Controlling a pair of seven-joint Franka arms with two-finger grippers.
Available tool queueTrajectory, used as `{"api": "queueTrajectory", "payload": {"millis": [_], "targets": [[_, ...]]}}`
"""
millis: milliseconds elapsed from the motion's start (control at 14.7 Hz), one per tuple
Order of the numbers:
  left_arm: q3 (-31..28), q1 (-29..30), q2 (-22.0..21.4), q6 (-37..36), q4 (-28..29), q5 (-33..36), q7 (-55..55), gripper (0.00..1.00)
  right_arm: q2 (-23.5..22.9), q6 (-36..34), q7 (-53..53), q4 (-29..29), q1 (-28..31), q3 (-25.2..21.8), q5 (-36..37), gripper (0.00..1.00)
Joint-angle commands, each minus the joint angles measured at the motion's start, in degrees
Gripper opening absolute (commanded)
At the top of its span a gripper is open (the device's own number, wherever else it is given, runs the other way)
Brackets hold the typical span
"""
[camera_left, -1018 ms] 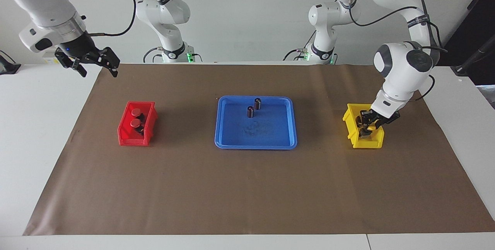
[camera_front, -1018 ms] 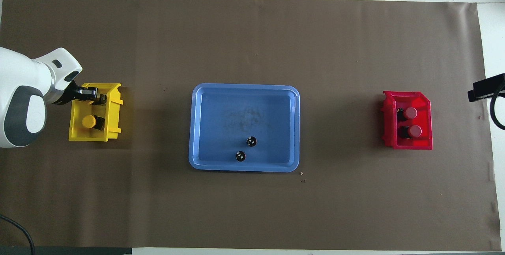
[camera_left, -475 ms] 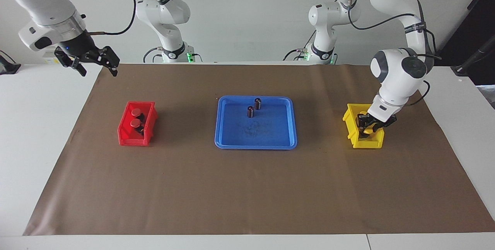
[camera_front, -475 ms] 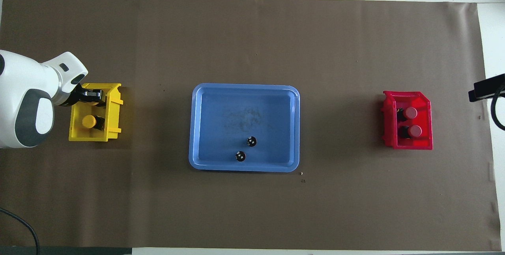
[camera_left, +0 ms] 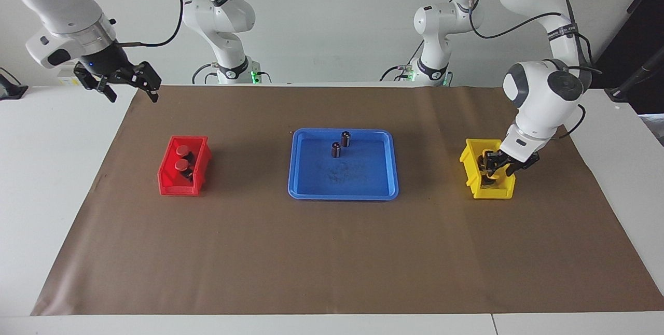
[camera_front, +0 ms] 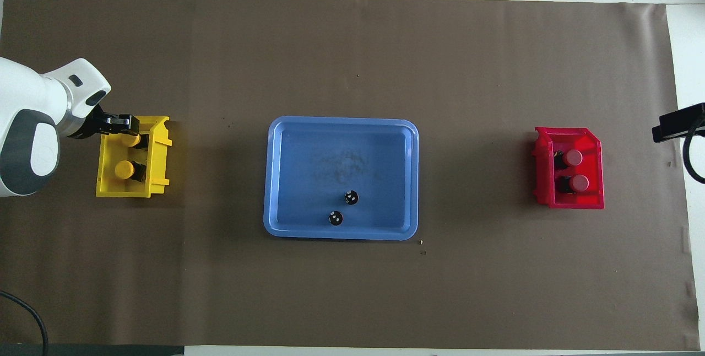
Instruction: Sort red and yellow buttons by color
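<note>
Two yellow buttons lie in the yellow bin at the left arm's end of the table. My left gripper hangs just over that bin's farther half, open, with nothing held; it also shows in the overhead view. Two red buttons sit in the red bin at the right arm's end. My right gripper waits open and empty, up by the middle of the mat's edge at that end.
A blue tray lies at the middle of the brown mat, holding two dark maroon cylinders in its half nearer the robots. White table borders the mat on every side.
The left gripper has opened over the yellow bin, leaving a second yellow button lying there. The right arm has stayed still.
</note>
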State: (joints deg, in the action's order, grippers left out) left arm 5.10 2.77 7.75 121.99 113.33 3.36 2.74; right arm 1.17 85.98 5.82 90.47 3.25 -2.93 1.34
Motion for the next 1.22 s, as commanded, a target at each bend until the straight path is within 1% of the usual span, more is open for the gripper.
{"api": "queueTrajectory", "payload": {"millis": [0,204,339,407,611,814,1154], "targets": [[0.44,0.22,-0.37,-7.53,-5.64,0.5,0.78,1.0,0.68,-0.73,-0.37,0.15,-0.09,0.21,0.33,1.0],[0.87,-0.58,-0.45,-16.93,-13.54,-0.11,0.34,1.0,0.68,-0.82,-0.46,0.06,-0.18,0.21,0.33,1.0],[0.62,-0.4,-1.16,-23.7,-20.13,-5.1,0.25,1.0,0.68,-0.91,-0.46,0.06,-0.18,0.3,0.33,1.0],[0.79,-0.66,-1.42,-27.12,-23.12,-5.47,0.6,1.0,0.68,-0.91,-0.46,0.06,-0.18,0.3,0.33,1.0],[1.14,-0.93,-1.95,-35.4,-29.02,-5.74,0.52,1.0,0.68,-0.82,-0.46,-0.03,-0.18,0.3,0.24,1.0],[1.05,-1.1,-3.79,-38.22,-29.65,-5.3,0.52,1.0,0.68,-0.99,-0.46,-0.12,-0.09,0.3,0.24,1.0],[1.75,-1.1,-4.85,-37.88,-29.57,-5.83,0.6,1.0,0.68,-0.99,-0.46,-0.12,-0.09,0.3,0.33,1.0]]}}
